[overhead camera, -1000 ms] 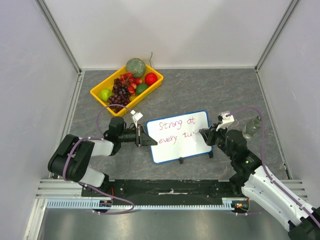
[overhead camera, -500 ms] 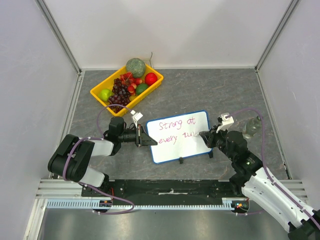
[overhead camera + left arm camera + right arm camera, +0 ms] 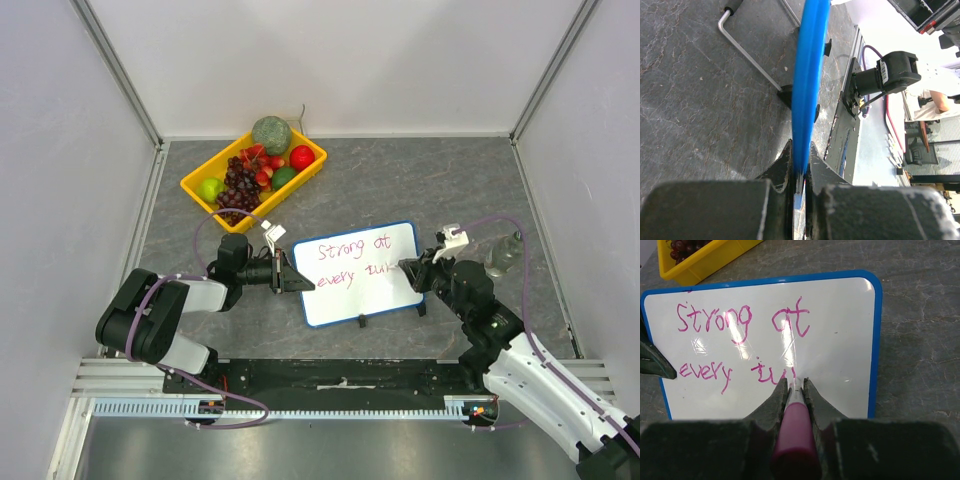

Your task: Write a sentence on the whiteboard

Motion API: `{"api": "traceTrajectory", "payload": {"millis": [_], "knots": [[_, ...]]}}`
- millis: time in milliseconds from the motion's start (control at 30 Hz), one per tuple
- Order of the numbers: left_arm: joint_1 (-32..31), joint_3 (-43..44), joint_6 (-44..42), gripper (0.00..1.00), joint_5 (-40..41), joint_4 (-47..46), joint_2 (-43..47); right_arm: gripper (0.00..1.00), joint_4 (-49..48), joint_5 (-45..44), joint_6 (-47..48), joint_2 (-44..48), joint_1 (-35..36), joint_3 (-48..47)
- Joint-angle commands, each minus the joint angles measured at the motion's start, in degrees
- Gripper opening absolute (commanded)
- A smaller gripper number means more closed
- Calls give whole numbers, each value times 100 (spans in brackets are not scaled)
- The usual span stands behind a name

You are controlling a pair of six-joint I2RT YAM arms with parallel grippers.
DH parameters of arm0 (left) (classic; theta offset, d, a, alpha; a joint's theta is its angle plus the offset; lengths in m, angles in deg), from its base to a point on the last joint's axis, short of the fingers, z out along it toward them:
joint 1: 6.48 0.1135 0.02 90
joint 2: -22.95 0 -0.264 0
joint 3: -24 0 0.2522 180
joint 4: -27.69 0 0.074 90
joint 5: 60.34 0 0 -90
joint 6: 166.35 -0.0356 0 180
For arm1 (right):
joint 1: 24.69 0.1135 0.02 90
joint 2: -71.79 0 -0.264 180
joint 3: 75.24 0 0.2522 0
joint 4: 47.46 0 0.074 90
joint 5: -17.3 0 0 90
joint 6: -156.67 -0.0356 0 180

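The whiteboard [image 3: 362, 296], white with a blue rim, stands tilted on the grey table. Pink handwriting, the sentence [image 3: 742, 320], reads "Strong at" with "every tu" and a further stroke below. My left gripper [image 3: 297, 281] is shut on the board's left edge; the left wrist view shows the blue rim [image 3: 807, 85] pinched between the jaws. My right gripper [image 3: 795, 381] is shut on a pink marker [image 3: 795, 427], its tip touching the board just right of the last pink stroke. In the top view the right gripper [image 3: 408, 268] sits over the board's right part.
A yellow bin [image 3: 198, 184] of fruit with grapes, a green melon and a red apple sits at the back left. A clear cup-like object [image 3: 503, 255] stands right of the board. The board's wire stand [image 3: 745, 50] and black feet rest on the table.
The right gripper with the marker stayed almost in place on the second line, after "tu". The left arm and board stayed still.
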Motion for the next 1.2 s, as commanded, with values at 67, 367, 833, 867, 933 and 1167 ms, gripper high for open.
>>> {"api": "traceTrajectory", "payload": {"millis": [67, 367, 833, 867, 933, 1167], "knots": [[90, -118, -230, 2, 535, 255, -74, 0, -182, -460, 42, -43, -10, -216], [90, -118, -239, 2, 527, 246, -66, 0, -287, -487, 7, -183, -10, -233], [90, -118, -239, 2, 518, 255, -66, 0, -147, -557, -28, -34, -10, -172], [90, -118, -239, 2, 518, 255, -66, 0, -138, -522, -20, -8, -10, -163], [90, -118, -230, 2, 518, 246, -74, 0, -94, -496, -37, 19, -10, -146], [90, -118, -239, 2, 518, 255, -66, 0, -24, -390, -28, 63, -19, -102]]}}
